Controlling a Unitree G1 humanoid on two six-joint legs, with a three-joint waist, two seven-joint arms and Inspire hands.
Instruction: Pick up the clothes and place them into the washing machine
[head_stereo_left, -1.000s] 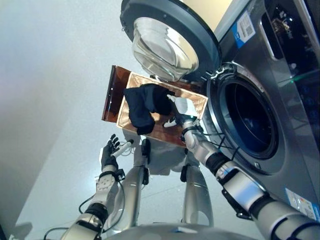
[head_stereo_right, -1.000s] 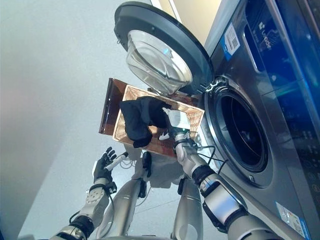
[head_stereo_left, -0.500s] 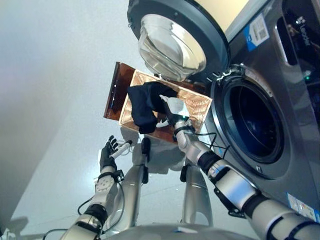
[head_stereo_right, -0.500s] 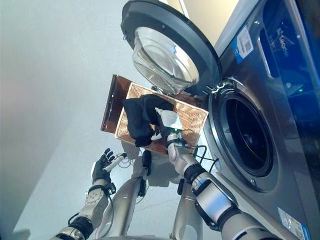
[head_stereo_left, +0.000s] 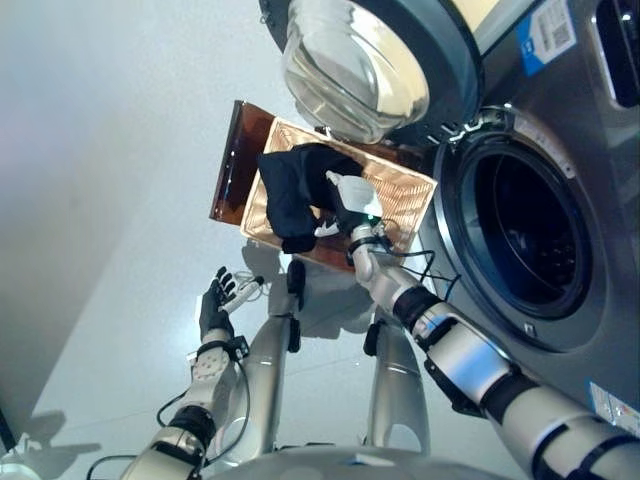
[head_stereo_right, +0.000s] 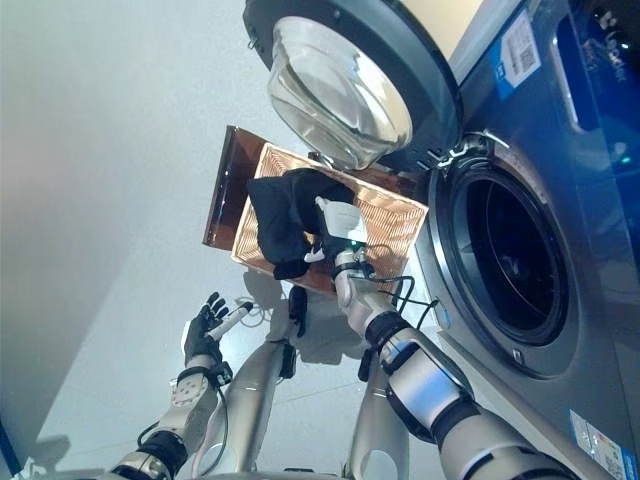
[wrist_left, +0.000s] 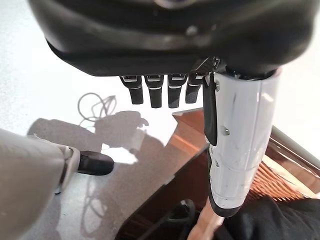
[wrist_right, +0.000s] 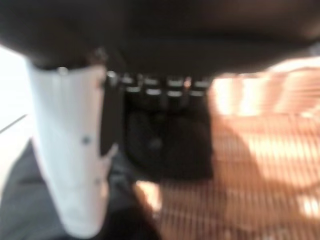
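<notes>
A heap of dark clothes (head_stereo_left: 288, 195) lies in a brown woven basket (head_stereo_left: 408, 196) on a brown wooden stand in front of the washing machine (head_stereo_left: 560, 130). My right hand (head_stereo_left: 347, 197) reaches down over the basket, its white-covered thumb (wrist_right: 75, 145) straight and its fingers resting at the right edge of the dark clothes (wrist_right: 30, 205). It holds nothing. My left hand (head_stereo_left: 214, 305) hovers open low on the left, short of the basket's near corner (wrist_left: 185, 150); its fingers (wrist_left: 152, 92) are straight.
The machine's round door (head_stereo_left: 365, 60) stands swung open above the basket. The dark drum opening (head_stereo_left: 525, 235) is to the right of my right arm. Pale floor spreads out to the left.
The camera has shifted. My right hand has slid a little further over the basket onto the edge of the dark clothes. The left hand holds its place.
</notes>
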